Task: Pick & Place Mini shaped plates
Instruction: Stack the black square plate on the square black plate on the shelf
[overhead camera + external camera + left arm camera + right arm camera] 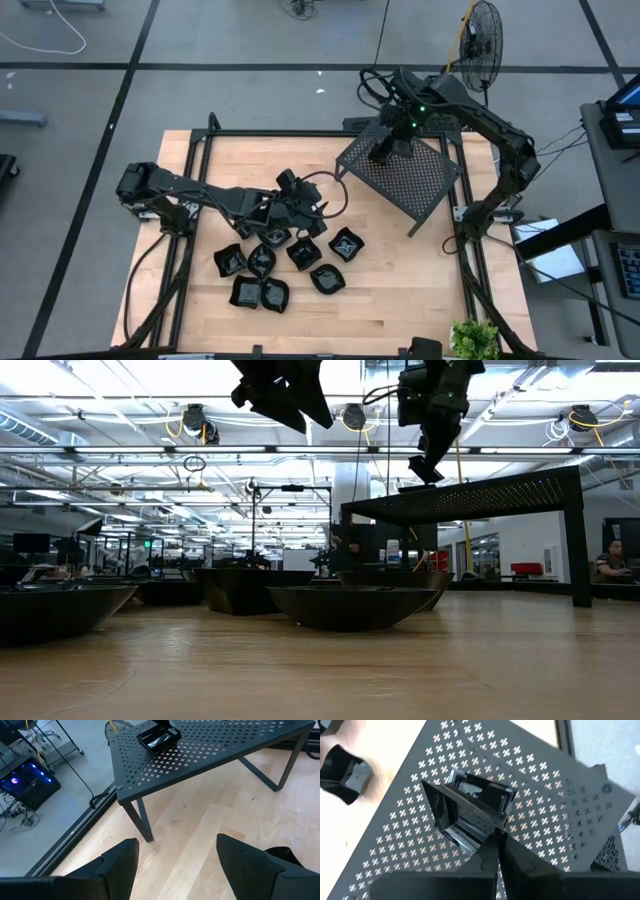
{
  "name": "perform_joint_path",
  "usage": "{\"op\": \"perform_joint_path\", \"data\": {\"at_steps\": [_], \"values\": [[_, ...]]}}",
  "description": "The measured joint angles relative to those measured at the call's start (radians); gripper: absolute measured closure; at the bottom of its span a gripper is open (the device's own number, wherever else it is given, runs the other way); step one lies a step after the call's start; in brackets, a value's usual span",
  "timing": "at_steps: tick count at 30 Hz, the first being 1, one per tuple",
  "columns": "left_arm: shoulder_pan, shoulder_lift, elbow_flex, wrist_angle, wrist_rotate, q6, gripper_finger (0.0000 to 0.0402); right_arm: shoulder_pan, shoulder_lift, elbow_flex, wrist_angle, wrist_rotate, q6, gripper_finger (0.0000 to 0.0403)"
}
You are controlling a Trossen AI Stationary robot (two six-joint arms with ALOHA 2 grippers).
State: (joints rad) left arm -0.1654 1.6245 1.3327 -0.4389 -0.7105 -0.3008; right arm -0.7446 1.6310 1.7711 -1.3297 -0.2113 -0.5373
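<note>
Several small glossy black plates [303, 252] lie in a cluster on the wooden table, near its middle front; in the low view they show as dark bowls [350, 603]. One square plate [470, 807] sits on top of the black perforated rack [400, 178]. My right gripper [498, 845] is over the rack, shut on that plate. My left gripper [175, 857] hangs open above the cluster of plates [290, 205], holding nothing and facing the rack. My right gripper pinches the square plate's rim [492, 827] between its two fingers, on one side wall of the dish. It comes from above, pointing down. The plate rests on the rack's top [420, 850], near the rack's far side, seemingly a little tilted.
The rack stands on thin legs [142, 820] on the table's far right part, with open floor under it. Bare wood lies between the rack and the plates. A metal frame edges the table [190, 170]. A plant [474, 338] sits at the near right corner.
</note>
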Motion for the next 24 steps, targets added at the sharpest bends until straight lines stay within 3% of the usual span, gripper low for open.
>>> {"op": "perform_joint_path", "data": {"at_steps": [10,24], "values": [[0.0,0.0,0.0,0.0,0.031,0.0,0.0131,0.007,0.0,-0.044,0.02,0.0,0.001,0.0393],[0.0,0.0,0.0,-0.002,0.031,0.001,0.0131,0.007,-0.026,-0.05,0.065,0.006,-0.003,0.0309]]}}
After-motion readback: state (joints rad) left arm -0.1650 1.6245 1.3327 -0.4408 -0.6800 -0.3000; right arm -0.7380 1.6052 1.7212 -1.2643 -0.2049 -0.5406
